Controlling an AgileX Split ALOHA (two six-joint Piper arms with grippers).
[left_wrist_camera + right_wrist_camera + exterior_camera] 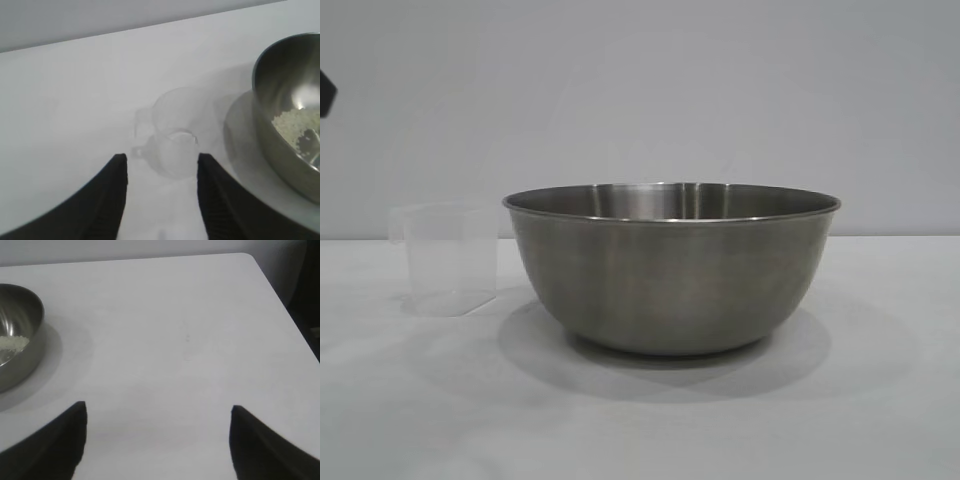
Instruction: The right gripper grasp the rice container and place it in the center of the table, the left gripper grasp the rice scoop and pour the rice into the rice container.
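- So, the rice already lies as a small off-white heap inside the rice container, which stands upright about mid-table; I judge the pour done.
- The rice scoop stands upright on the table and looks empty, just ahead of my left gripper and roughly in line with the gap between its fingers, the loop handle off to one side.
- The left gripper's fingers are spread, nothing between them, and not touching the scoop; the container sits close beside the scoop, off to the side of this gripper.
- My right gripper is also wide apart and holding nothing, hanging over bare table with the container off to one side, well clear of its fingers.
- As I read it, we are at the release-and-retreat stage: both task steps appear complete.
- Next I'd only need to draw both arms straight back, keeping the left fingers clear of the light scoop, which could tip easily.
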